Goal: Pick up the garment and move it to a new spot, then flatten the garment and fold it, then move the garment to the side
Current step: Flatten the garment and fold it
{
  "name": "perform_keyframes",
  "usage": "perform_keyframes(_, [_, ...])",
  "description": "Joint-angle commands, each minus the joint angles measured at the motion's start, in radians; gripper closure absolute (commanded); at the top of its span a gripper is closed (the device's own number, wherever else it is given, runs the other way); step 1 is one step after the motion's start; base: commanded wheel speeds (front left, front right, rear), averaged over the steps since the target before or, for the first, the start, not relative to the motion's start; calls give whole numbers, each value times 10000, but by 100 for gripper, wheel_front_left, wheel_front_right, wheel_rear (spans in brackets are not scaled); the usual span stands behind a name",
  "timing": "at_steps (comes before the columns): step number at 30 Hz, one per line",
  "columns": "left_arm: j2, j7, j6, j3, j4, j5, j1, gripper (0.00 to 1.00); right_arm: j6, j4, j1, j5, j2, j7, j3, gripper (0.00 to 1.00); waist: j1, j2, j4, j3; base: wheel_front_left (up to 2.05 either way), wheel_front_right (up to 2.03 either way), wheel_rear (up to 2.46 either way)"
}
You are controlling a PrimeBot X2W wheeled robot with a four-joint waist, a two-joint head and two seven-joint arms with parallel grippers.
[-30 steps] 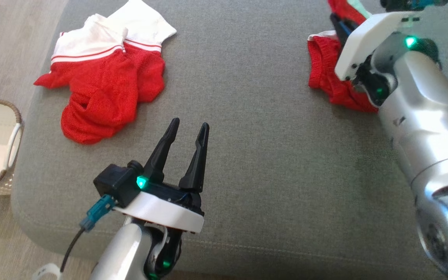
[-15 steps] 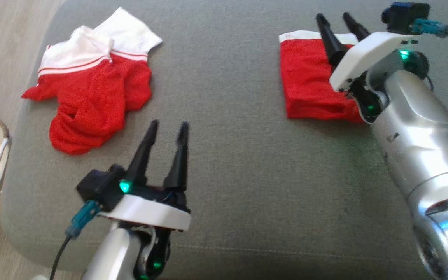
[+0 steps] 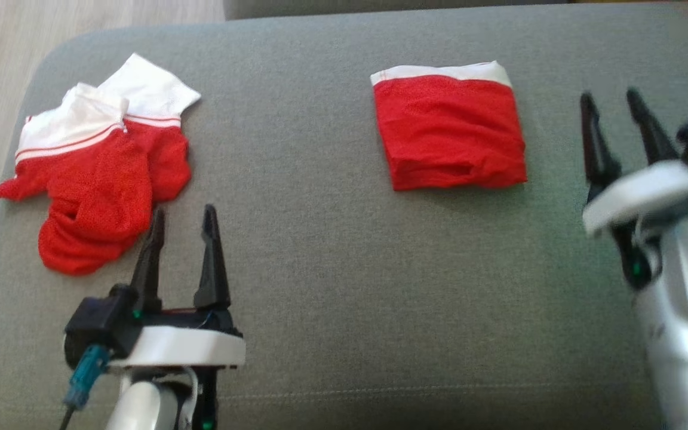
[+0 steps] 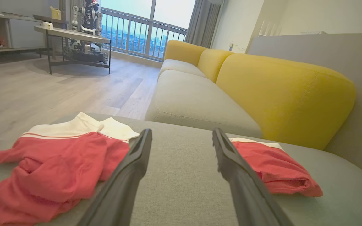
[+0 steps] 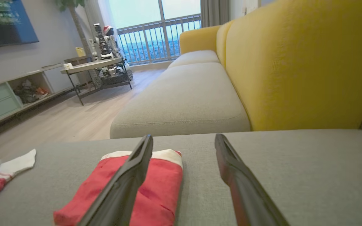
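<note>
Garment (image 3: 448,128) folded on cushion (image 3: 320,269), right jaws blurred, spread, empty

The grey cushion (image 3: 320,269) carried a folded red garment (image 3: 448,128) left of my right hand (image 3: 610,95), a crumpled garment (image 3: 99,173) before my left hand (image 3: 183,210).

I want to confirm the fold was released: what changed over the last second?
The right gripper opened, let go of the folded garment and drew back to the robot's right, clear of it. The left gripper stayed open and empty, and the crumpled garment stayed put.
</note>
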Motion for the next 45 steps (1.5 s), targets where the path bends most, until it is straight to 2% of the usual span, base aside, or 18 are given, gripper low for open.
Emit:
perform_keyframes(1, [125,-51,70,448,-520,286,28,0,-2,-1577,940,-757,429,-91,-169,0,0,0,-105,-197,0,0,0])
perform_keyframes(6, [113,-51,208,792,-896,729,496,0,-2,-4605,3322,-1870,1088,-92,-462,0,0,0,-175,-397,0,0,0])
perform_keyframes(10, [81,-51,198,853,-1128,1174,766,0,-2,-5892,4636,-2280,1272,-92,-768,0,0,0,-150,-616,0,0,0])
perform_keyframes(15, [62,-51,172,808,-1126,1561,1051,0,-2,-6312,5415,-1907,1313,-92,-1021,0,0,0,-144,-927,0,0,0])
perform_keyframes(21, [45,-51,164,694,-1036,1857,1389,0,-2,-6429,5992,-1817,1318,-93,-758,0,0,0,-224,-1220,0,0,0])
perform_keyframes(45, [31,-51,46,651,-879,2077,1825,0,-2,-6520,6406,-1927,1320,-93,-241,0,0,0,-239,-1565,0,0,0])
